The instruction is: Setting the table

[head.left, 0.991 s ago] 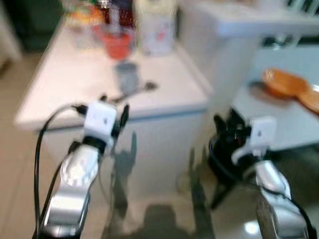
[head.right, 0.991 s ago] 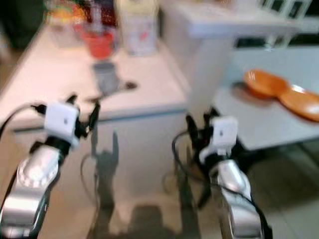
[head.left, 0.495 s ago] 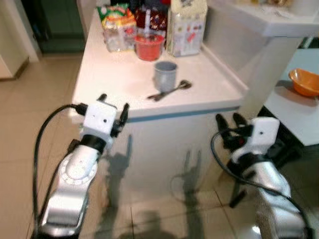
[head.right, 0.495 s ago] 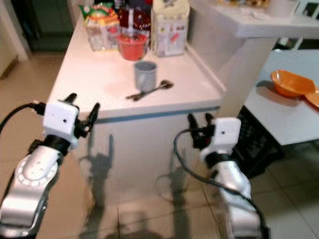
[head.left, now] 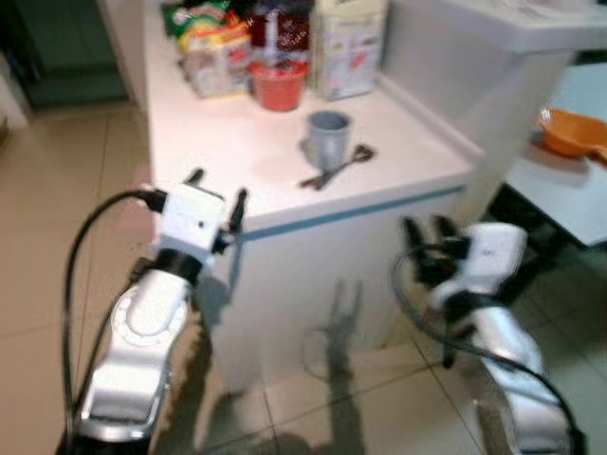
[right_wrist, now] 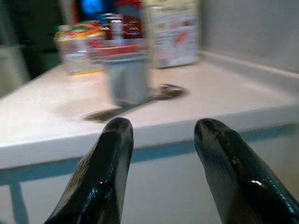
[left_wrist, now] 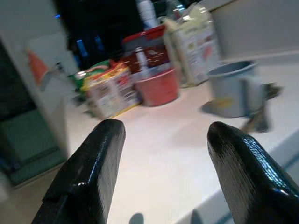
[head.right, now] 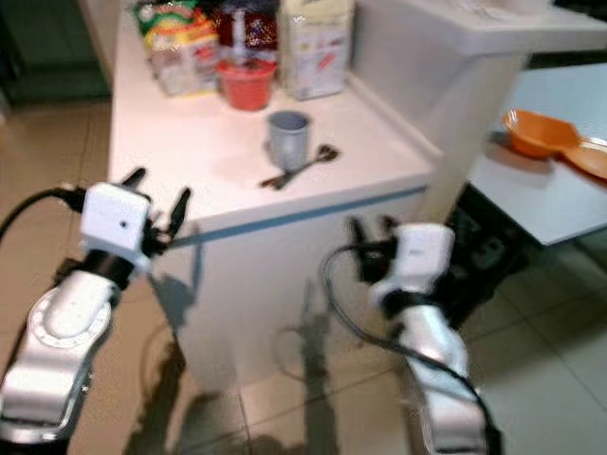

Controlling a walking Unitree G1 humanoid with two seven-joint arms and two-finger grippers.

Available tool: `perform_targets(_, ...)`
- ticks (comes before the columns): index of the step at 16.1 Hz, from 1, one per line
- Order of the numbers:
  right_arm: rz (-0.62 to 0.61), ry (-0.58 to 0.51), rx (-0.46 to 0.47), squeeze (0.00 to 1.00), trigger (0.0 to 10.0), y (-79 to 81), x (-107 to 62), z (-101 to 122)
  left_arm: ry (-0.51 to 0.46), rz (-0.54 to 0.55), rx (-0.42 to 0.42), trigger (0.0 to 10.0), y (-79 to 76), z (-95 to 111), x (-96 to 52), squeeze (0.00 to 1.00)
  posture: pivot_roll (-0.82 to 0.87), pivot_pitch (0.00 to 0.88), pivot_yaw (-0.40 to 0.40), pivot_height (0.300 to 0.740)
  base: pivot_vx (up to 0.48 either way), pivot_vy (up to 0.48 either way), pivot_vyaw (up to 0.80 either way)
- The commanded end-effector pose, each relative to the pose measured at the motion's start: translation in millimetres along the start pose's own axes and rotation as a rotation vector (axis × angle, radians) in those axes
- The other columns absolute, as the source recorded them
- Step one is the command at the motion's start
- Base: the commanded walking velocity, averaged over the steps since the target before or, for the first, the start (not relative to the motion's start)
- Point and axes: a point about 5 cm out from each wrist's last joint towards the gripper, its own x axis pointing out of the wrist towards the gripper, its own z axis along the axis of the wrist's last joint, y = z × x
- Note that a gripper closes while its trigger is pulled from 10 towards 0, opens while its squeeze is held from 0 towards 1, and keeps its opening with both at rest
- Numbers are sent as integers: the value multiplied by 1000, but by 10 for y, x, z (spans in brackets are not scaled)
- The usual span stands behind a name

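Note:
A grey cup (head.left: 328, 138) stands on the white counter (head.left: 228, 161), with a spoon and fork (head.left: 339, 168) lying just beside it toward the counter's front edge. My left gripper (head.left: 216, 188) is open and empty at the counter's front left corner, at counter height. My right gripper (head.left: 424, 230) is open and empty below and in front of the counter's right front corner. Through the right wrist view the grey cup (right_wrist: 126, 77) and the cutlery (right_wrist: 140, 101) lie straight ahead, beyond the counter edge. An orange bowl (head.left: 569, 133) sits on a pale table at the right.
At the counter's back stand a red cup (head.left: 279, 85), a snack bag (head.left: 214, 52), a white carton (head.left: 347, 47) and a dark red-lidded jar (head.left: 282, 24). A raised white ledge (head.left: 493, 57) bounds the counter's right side. Tiled floor (head.left: 47, 237) lies to the left.
The camera has swung and steadied, so the counter now sits more to the right and nearer. Both grippers stay open, closer to the counter's front edge.

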Motion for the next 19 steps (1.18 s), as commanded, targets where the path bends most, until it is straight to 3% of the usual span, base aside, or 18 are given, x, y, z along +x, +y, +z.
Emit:
perform_targets(1,-22,-4,-25,0,10000,-63,10,34,-6,4,-4,10000,-12,11,32,0,66,0,-15,740,0,-480,0)
perform_targets(2,-38,12,12,0,10000,-89,50,61,12,56,-74,10000,38,-5,58,0,64,0,-15,740,0,0,0)
perform_targets(7,-2,-4,-21,0,10000,-56,187,196,-31,93,-107,10000,117,68,107,0,72,0,-25,740,0,0,0)
perform_targets(9,9,-1,-26,0,10000,-54,200,232,-47,86,-121,10000,118,93,139,0,70,0,-29,740,259,0,0)
perform_targets(15,1,21,-18,0,10000,-74,144,174,-57,-40,-148,10000,-35,119,136,0,69,0,-27,740,350,0,-625)
perform_targets(19,19,26,-22,0,10000,-73,135,168,-55,-29,-124,10000,-20,119,152,0,65,0,-26,740,354,0,-161)
